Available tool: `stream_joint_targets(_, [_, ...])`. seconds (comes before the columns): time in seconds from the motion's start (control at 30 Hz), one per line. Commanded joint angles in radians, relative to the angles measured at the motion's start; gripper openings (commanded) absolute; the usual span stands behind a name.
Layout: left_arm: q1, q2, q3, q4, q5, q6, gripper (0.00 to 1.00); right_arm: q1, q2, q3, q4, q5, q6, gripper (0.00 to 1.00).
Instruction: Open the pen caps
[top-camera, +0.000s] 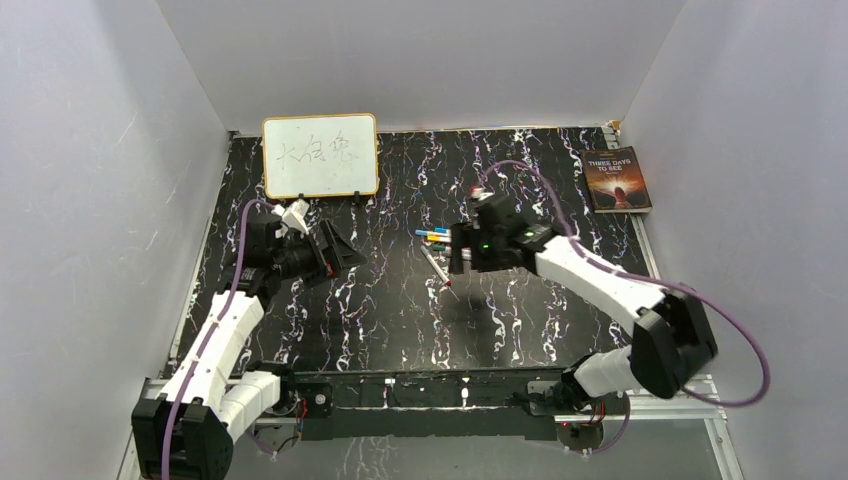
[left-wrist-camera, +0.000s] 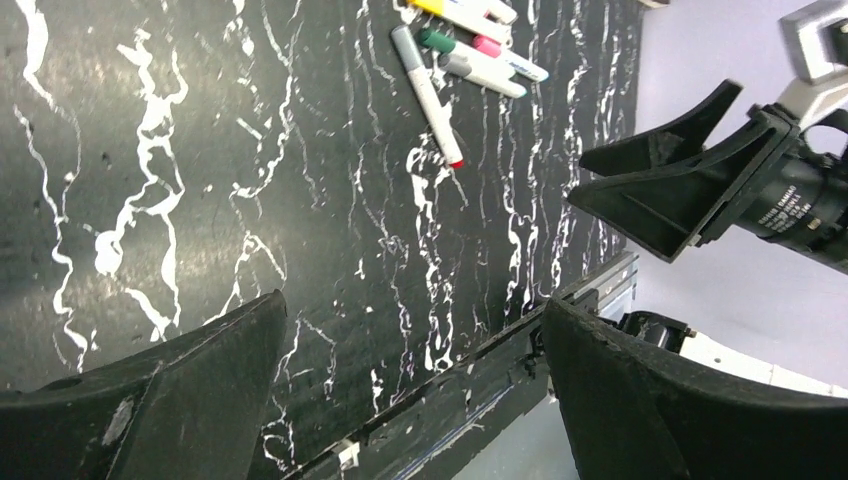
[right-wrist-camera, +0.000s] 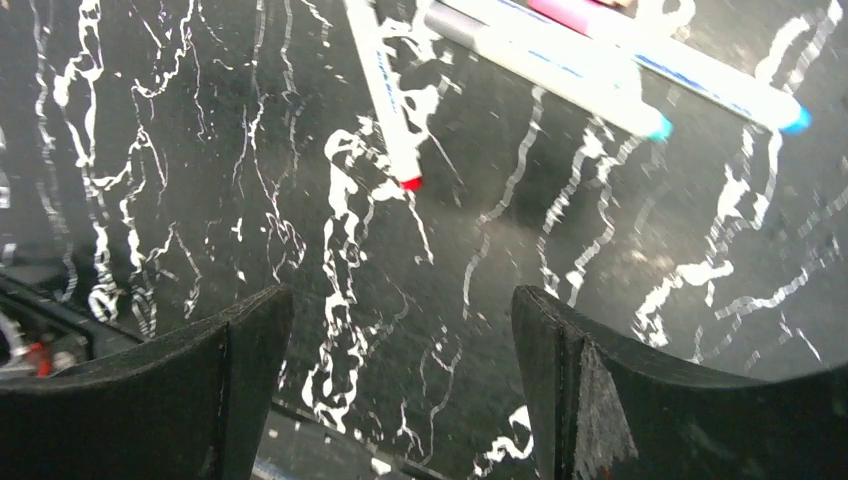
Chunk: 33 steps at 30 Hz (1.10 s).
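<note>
Several white-barrelled pens (top-camera: 432, 237) lie bunched at the table's middle, and one red-ended pen (top-camera: 437, 268) lies apart just in front of them. In the left wrist view the red-ended pen (left-wrist-camera: 428, 98) lies slanted below the bunch (left-wrist-camera: 480, 55), whose ends show green, pink and yellow. The right wrist view shows the red end (right-wrist-camera: 410, 183) and two blue-ended pens (right-wrist-camera: 560, 75). The pen caps are too small to tell from the tips. My right gripper (top-camera: 462, 255) (right-wrist-camera: 400, 310) hangs open just right of the red-ended pen, with nothing between its fingers. My left gripper (top-camera: 335, 245) (left-wrist-camera: 415, 330) is open and empty, well left of the pens.
A framed whiteboard (top-camera: 320, 155) with writing stands at the back left. A dark book (top-camera: 616, 180) lies at the back right. White walls close in the black marbled table (top-camera: 400, 330) on three sides. The metal rail (top-camera: 420, 385) with the arm bases runs along the near edge.
</note>
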Motion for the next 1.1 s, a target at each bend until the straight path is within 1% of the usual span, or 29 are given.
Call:
stream_joint_targets(0.0, [-0.006, -0.032, -0.018, -0.055, -0.022, -0.005, 0.98, 0.169, 0.144, 0.152, -0.005, 0.309, -0.060, 0.75])
stream_joint_targets(0.07, [-0.007, -0.018, -0.025, -0.074, -0.010, 0.005, 0.98, 0.210, 0.194, 0.179, -0.008, 0.344, -0.090, 0.70])
stream_joint_targets(0.13, [-0.006, -0.005, -0.040, -0.075, 0.001, 0.000, 0.98, 0.235, 0.232, 0.190, 0.005, 0.359, -0.104, 0.61])
stream_joint_targets(0.17, [-0.006, -0.003, -0.046, -0.072, -0.001, -0.006, 0.98, 0.240, 0.247, 0.190, 0.019, 0.357, -0.107, 0.59])
stream_joint_targets(0.37, [-0.006, -0.033, -0.012, -0.132, -0.028, -0.027, 0.98, 0.252, 0.340, 0.207, 0.065, 0.378, -0.110, 0.57])
stream_joint_targets(0.53, [-0.006, -0.041, 0.026, -0.206, -0.053, -0.028, 0.98, 0.252, 0.410, 0.228, 0.121, 0.346, -0.129, 0.50])
stream_joint_targets(0.73, [-0.006, -0.045, 0.081, -0.293, -0.102, -0.026, 0.98, 0.252, 0.498, 0.271, 0.169, 0.295, -0.137, 0.49])
stream_joint_targets(0.8, [-0.006, -0.057, 0.083, -0.312, -0.133, -0.027, 0.98, 0.254, 0.527, 0.284, 0.179, 0.282, -0.134, 0.49])
stream_joint_targets(0.9, [-0.006, -0.083, 0.063, -0.308, -0.144, -0.056, 0.98, 0.255, 0.561, 0.294, 0.179, 0.287, -0.130, 0.48])
stream_joint_targets(0.93, [-0.006, -0.090, 0.056, -0.302, -0.137, -0.070, 0.98, 0.256, 0.569, 0.295, 0.178, 0.290, -0.128, 0.46])
stream_joint_targets(1.07, [-0.006, -0.077, 0.040, -0.297, -0.096, -0.097, 0.98, 0.257, 0.574, 0.277, 0.161, 0.300, -0.120, 0.33])
